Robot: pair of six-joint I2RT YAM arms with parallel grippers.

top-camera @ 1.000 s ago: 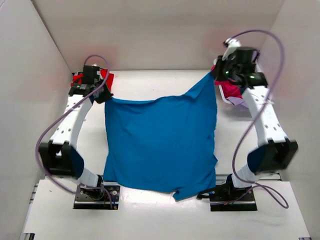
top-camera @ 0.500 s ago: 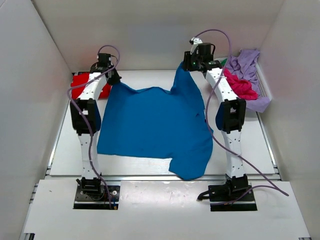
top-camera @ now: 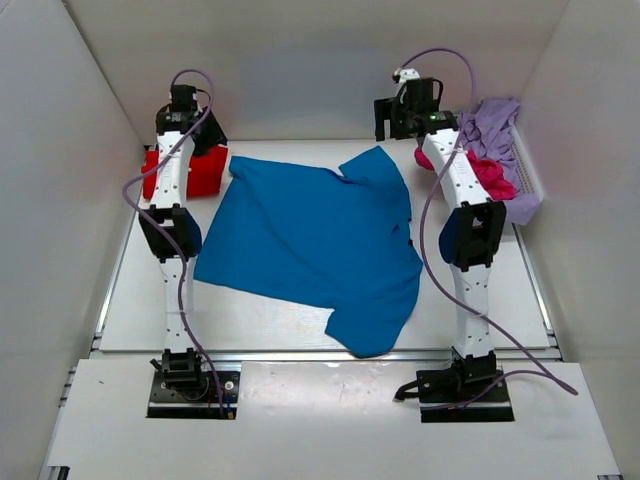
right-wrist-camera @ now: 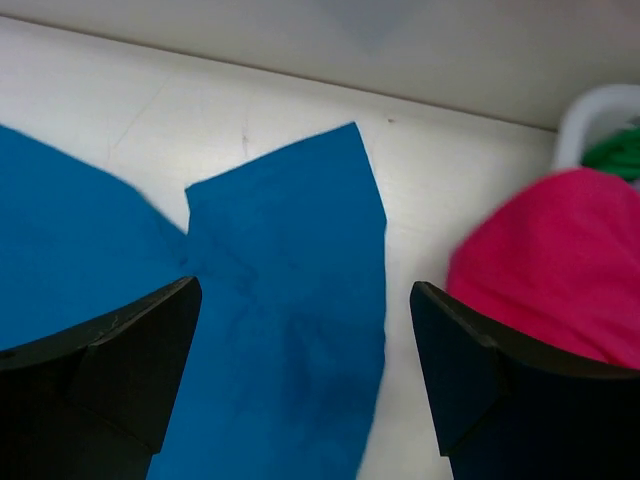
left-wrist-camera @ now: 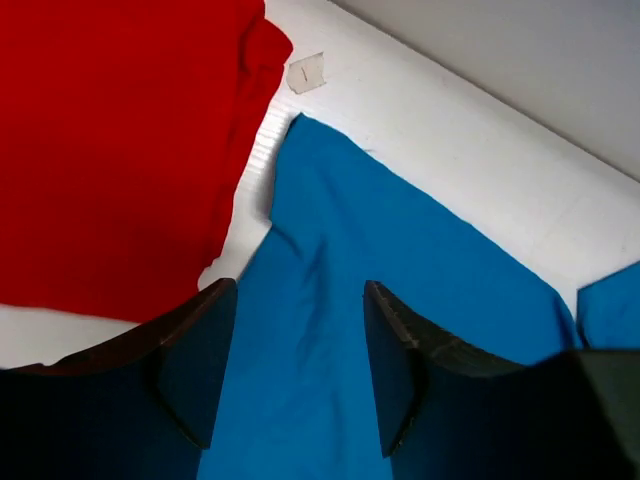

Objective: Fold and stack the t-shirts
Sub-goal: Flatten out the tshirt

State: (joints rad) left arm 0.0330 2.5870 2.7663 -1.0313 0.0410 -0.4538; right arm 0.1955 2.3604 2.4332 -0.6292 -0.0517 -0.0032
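blue shirt (top-camera: 310, 240) lay spread flat under both grippers. left gripper (left-wrist-camera: 298, 300) hung with jaws apart over its far left corner, red shirt (left-wrist-camera: 110, 150) just to its left. right gripper (right-wrist-camera: 305, 295), jaws also apart, hung over the far right corner, pink shirt (right-wrist-camera: 540, 260) to its right.

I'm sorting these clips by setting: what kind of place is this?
Probably a lab test cell, not a home: plain white walls box in a table, a left arm and right arm are bolted at its near edge, and a blue t-shirt lies between them.
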